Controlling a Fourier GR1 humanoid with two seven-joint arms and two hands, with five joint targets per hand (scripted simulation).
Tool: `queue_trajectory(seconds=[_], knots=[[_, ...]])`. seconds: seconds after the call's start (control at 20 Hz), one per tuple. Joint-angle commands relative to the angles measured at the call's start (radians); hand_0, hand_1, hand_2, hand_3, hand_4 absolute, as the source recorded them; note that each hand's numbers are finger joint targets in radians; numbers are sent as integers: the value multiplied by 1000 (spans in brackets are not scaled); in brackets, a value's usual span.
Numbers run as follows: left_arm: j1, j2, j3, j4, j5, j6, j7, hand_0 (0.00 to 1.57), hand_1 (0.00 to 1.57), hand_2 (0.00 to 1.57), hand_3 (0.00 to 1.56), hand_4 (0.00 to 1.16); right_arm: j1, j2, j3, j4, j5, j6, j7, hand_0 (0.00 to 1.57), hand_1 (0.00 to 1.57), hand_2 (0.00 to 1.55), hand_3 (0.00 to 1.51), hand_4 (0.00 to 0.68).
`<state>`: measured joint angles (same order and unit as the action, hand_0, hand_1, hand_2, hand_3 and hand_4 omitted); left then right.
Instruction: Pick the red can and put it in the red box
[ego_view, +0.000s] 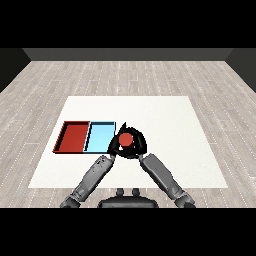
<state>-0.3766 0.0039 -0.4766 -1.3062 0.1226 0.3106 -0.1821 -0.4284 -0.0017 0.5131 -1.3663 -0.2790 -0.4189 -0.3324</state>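
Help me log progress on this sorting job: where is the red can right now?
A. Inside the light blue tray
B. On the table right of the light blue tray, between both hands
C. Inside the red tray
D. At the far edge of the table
B: the red can sits just right of the light blue tray, with the left hand and right hand curled round it; the red tray holds nothing.

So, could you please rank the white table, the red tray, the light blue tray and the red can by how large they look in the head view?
1. White table, by far the largest.
2. Red tray and light blue tray: they look alike, so I won't rank them.
3. Red can, smallest, partly hidden by both hands.
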Motion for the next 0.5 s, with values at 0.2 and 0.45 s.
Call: queue_trajectory(seconds=[0.2,0.45], knots=[[-78,-3,-30,112,47,105,-41,0,0,0,0,236,-75,1,50,13,-47,-81,-13,1471,1471,1457,1405,511],[-84,-2,-99,83,52,198,-8,1295,1295,1321,1249,856,-74,1,65,27,-75,-47,-33,1513,1513,1460,1404,528]])
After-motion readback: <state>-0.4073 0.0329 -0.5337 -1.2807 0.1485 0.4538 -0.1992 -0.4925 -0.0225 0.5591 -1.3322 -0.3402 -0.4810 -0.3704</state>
